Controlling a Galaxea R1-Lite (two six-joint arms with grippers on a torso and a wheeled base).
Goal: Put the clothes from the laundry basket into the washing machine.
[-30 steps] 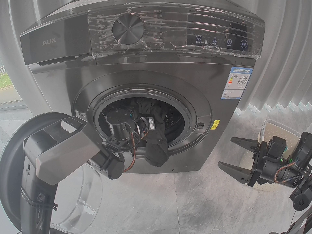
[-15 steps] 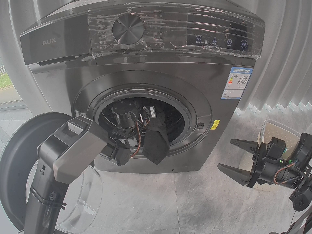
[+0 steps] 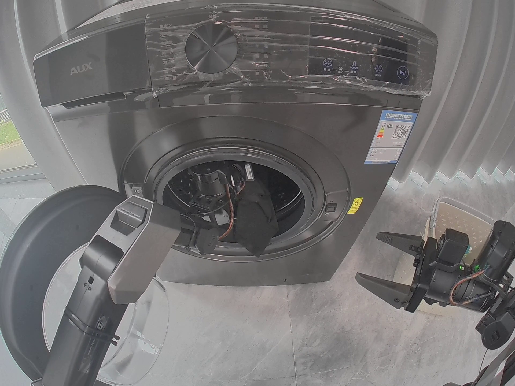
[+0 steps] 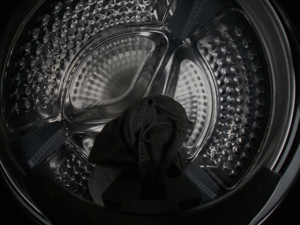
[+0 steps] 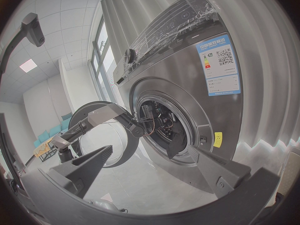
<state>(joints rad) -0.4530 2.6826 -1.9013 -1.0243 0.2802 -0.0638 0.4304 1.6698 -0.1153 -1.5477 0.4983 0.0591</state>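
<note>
The boxy grey metal washing machine point(image 3: 268, 130) stands with its round, glass-bowled door point(image 3: 32, 253) swung wide. Its steel drum point(image 4: 237, 78) is dimpled and perforated. The left arm point(image 3: 137, 242) extends through the opening; its gripper grips a piece of clothing. A pale, round-cornered laundry basket point(image 3: 461, 210) sits on the floor beside the machine. A crumpled black knit garment point(image 3: 256, 223) hangs at the drum's mouth. The right gripper point(image 3: 370, 257), near the basket, holds its wedge-shaped fingers wide apart.

Looks like a demo or test room in an office building, not a real home. The washing machine point(image 3: 241, 113) stands alone on a grey tile floor point(image 3: 300, 328) with factory film point(image 3: 289, 54) on its panel. There are floor-length white curtains point(image 3: 472, 81), a grid ceiling point(image 5: 62, 16) with a panel light point(image 5: 28, 65), and teal sofas point(image 5: 54, 130) in the back.
</note>
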